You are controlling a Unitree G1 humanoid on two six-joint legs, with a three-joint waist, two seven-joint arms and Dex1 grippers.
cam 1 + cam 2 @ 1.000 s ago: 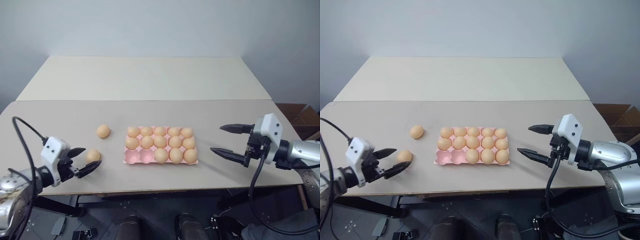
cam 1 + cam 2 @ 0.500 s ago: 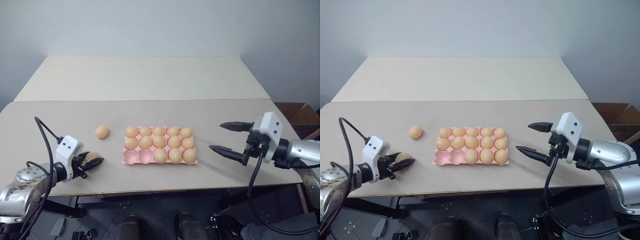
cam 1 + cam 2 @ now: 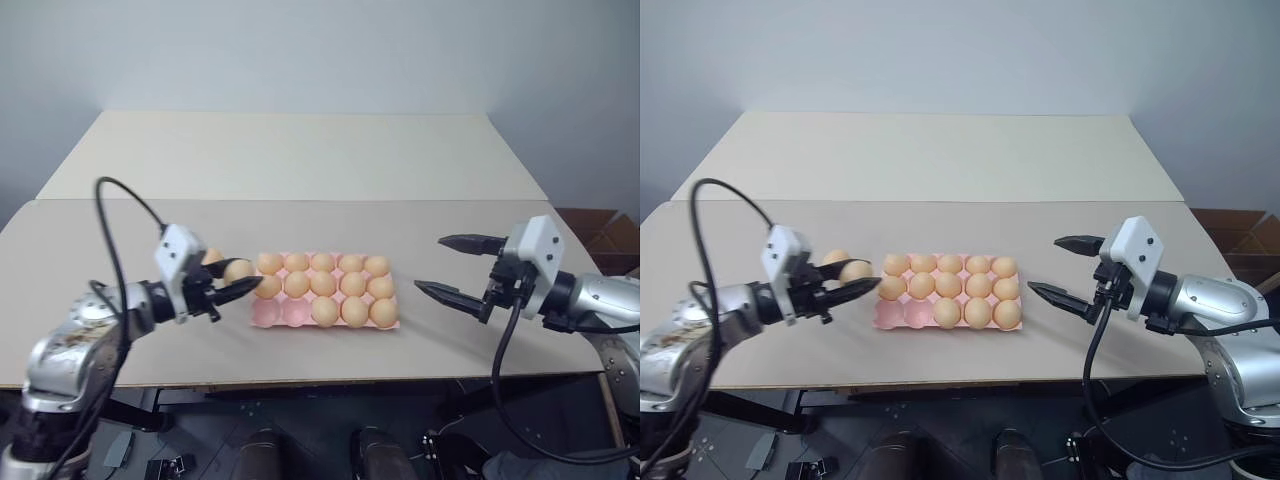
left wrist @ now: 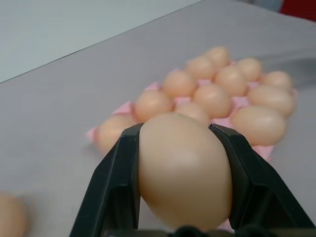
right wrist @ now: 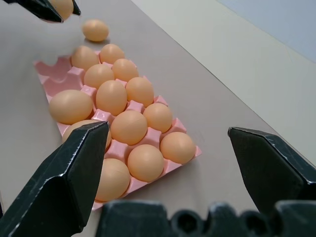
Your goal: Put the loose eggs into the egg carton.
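My left gripper (image 3: 246, 281) is shut on a tan loose egg (image 3: 238, 269) and holds it above the table, just left of the egg carton's (image 3: 268, 315) left end. The wrist view shows that egg (image 4: 185, 170) pinched between both black fingers. A second loose egg (image 3: 834, 258) lies on the table just behind the gripper, also seen at the wrist view's corner as an egg (image 4: 9, 216). The pale pink carton holds several eggs, and two cups at its near left stand empty (image 5: 54, 69). My right gripper (image 3: 428, 264) hovers open to the right of the carton, holding nothing.
The carton sits on a beige table (image 3: 150, 225) whose near edge runs just below both arms. A second lighter tabletop (image 3: 300, 150) adjoins it at the back. A cardboard box (image 3: 600, 230) stands on the floor at the far right.
My left gripper shut on the near loose egg, lifted it and carried it right, up to the carton's left end. The right arm stayed in place, open.
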